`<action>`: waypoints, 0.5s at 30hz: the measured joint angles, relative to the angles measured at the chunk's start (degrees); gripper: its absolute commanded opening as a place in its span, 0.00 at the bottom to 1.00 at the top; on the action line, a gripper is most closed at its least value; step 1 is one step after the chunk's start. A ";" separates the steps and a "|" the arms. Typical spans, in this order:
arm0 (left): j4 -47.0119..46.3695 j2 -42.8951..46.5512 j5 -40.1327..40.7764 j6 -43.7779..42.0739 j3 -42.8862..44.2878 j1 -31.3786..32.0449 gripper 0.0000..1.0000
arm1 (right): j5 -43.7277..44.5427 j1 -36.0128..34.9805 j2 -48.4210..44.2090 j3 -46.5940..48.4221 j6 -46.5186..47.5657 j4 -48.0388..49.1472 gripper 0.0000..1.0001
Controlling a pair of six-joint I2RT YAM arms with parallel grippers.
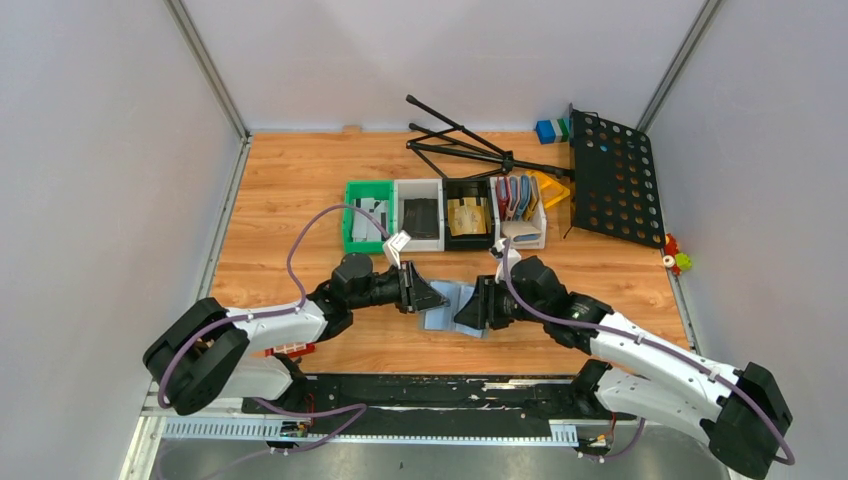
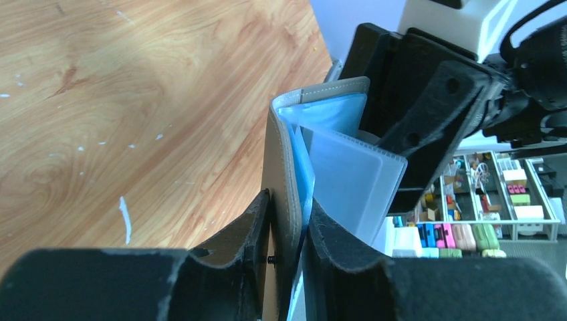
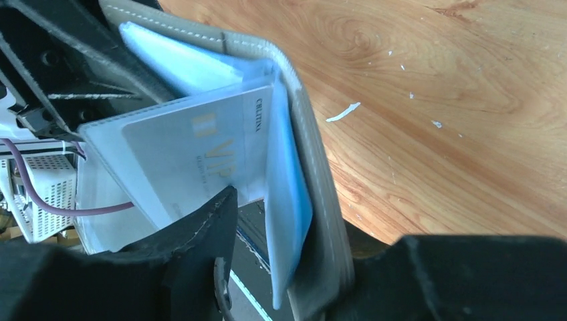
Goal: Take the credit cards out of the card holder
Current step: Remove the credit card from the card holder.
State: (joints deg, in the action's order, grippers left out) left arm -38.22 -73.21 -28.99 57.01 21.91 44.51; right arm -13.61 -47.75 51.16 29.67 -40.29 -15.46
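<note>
Left hand (image 1: 418,293), just left of centre in the top view, pinches one cover of the card holder (image 1: 447,302). In its wrist view both black fingers (image 2: 249,231) press the tan-grey cover from either side. The holder is held roughly flat over the bench (image 1: 300,190), opened like a book between the two arms. Its pale blue leaves fan rightward, toward the right hand (image 1: 480,305), which faces in from right of centre. That hand's jaws stand either side of the far cover and leaves; whether they grip them I cannot tell.

In the right wrist view one of the credit cards (image 3: 200,150), silver with VIP on it, sits in a clear pocket at centre left. Its long axis slants from upper right down to lower left, and its lower edge passes behind the near finger (image 3: 200,234). The right hand is nearer to it, so the pull is probably its job, along that slant, while the left hand anchors the holder.
</note>
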 measured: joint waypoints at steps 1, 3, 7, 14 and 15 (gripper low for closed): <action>-0.74 -0.02 -0.35 0.20 0.00 0.11 0.33 | 0.07 -0.20 0.50 0.28 -0.02 -0.07 0.40; -1.90 -0.02 -0.76 0.50 0.00 0.20 0.35 | 0.24 -0.48 1.22 0.96 0.11 -0.20 0.39; -3.45 -0.52 -1.18 0.68 -0.02 0.42 0.43 | 1.92 -1.40 1.79 2.91 0.52 -1.77 0.35; -6.78 -3.65 -1.62 1.62 -0.35 1.29 0.63 | 5.68 -2.38 3.61 5.16 1.42 -5.55 0.11; -7.82 -3.65 -1.79 1.99 -0.68 1.38 0.65 | 6.16 -2.38 3.61 5.22 1.40 -6.03 0.08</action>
State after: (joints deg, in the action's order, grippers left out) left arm -46.04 -76.86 -30.79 59.00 21.23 45.89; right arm -7.44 -50.13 54.76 34.89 -38.89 -21.50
